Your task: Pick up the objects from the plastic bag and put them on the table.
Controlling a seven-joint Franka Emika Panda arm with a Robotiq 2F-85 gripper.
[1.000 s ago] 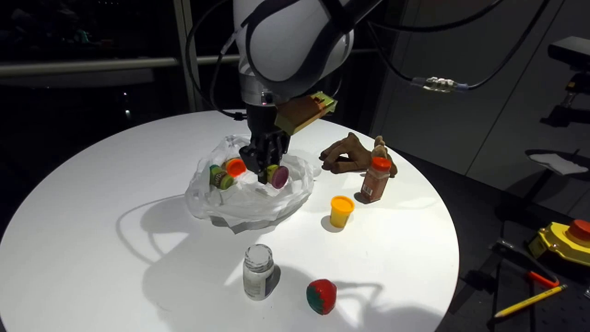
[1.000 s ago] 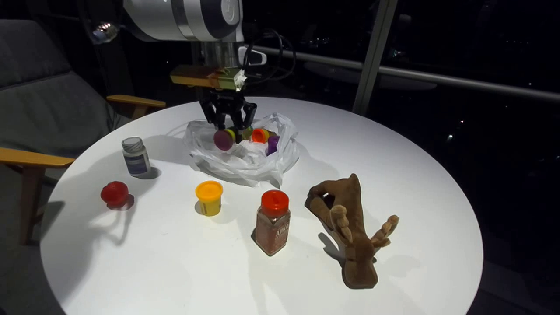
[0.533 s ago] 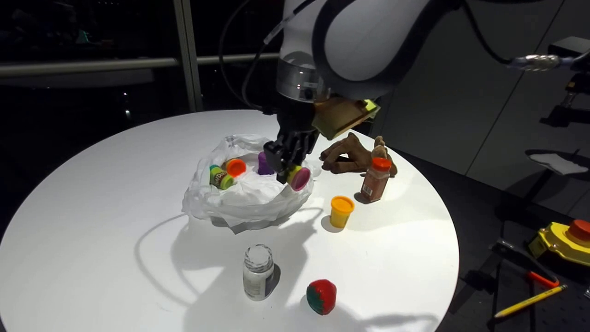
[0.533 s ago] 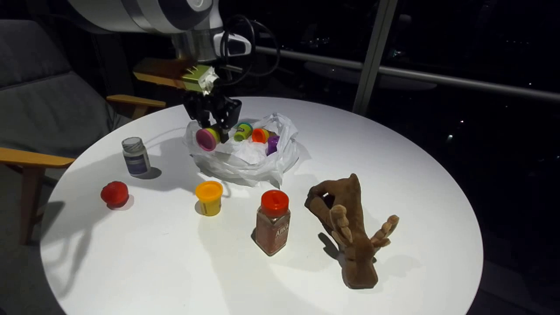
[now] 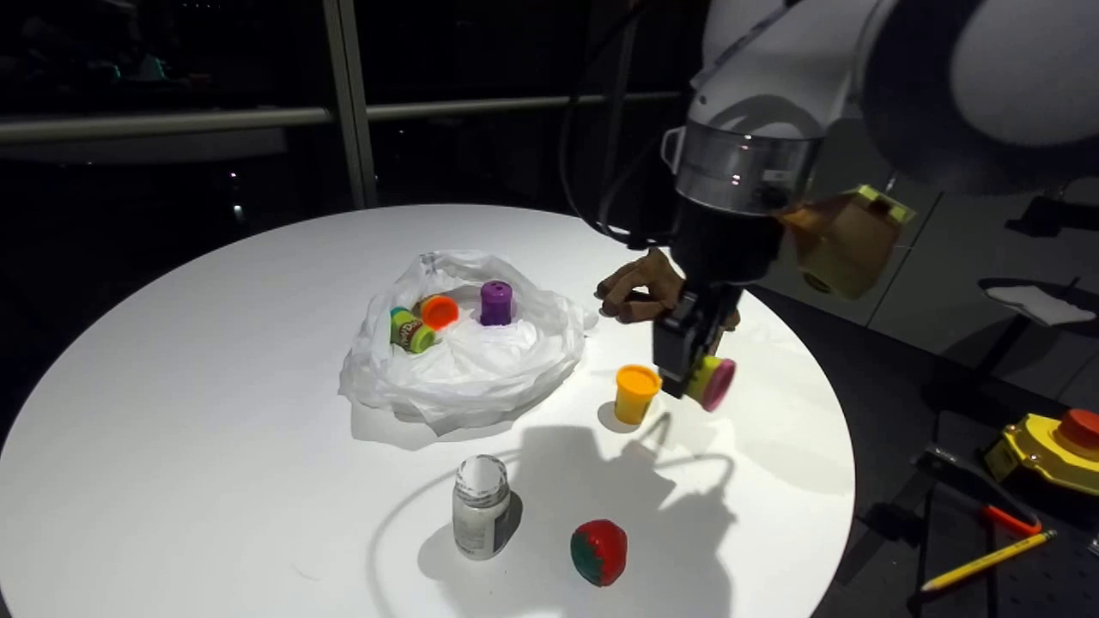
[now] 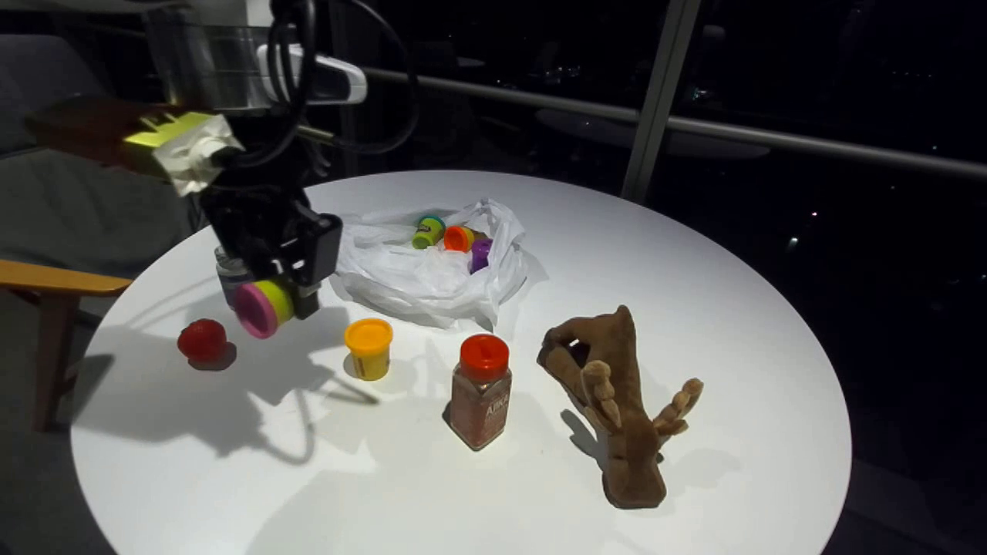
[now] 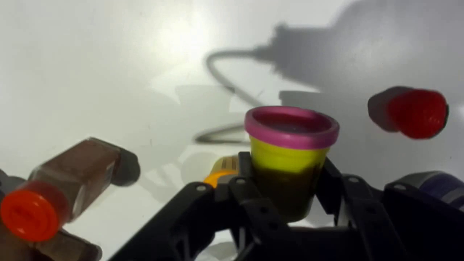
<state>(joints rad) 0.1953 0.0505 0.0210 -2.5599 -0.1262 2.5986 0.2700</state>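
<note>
1. Your gripper (image 7: 288, 168) is clamped on the pink-lidded yellow tub (image 7: 290, 156). The fingers (image 7: 245, 166) stand partway apart, 1 on each side, touching it.
2. That tub's up in the air over the table (image 5: 215, 386), tipped on its side, well apart from the plastic bag (image 5: 464, 390).
3. The bag lies open toward the table's far edge in both exterior views. You've got 3 things in there: a green tub (image 5: 412, 333), an orange-lidded tub (image 5: 439, 312) and a purple container (image 5: 495, 302).
4. Wrist view's your best look at the grip, both sides show. It also gives you the red-lidded bottle (image 7: 72, 181); in an exterior view your gripper and that tub (image 5: 714, 384) cover it.
5. Yellow-orange tub (image 5: 635, 395): upright on the table in both exterior views, partly tucked behind a finger in the wrist view.
6. In an exterior view the white jar (image 5: 481, 506) stands in full and the strawberry (image 5: 599, 552) shows its green end; your wrist view crops the jar.
7. In an exterior view you get the brown animal (image 6: 628, 378), antlers and all, plus a chair (image 6: 62, 279) past the table's edge.
</note>
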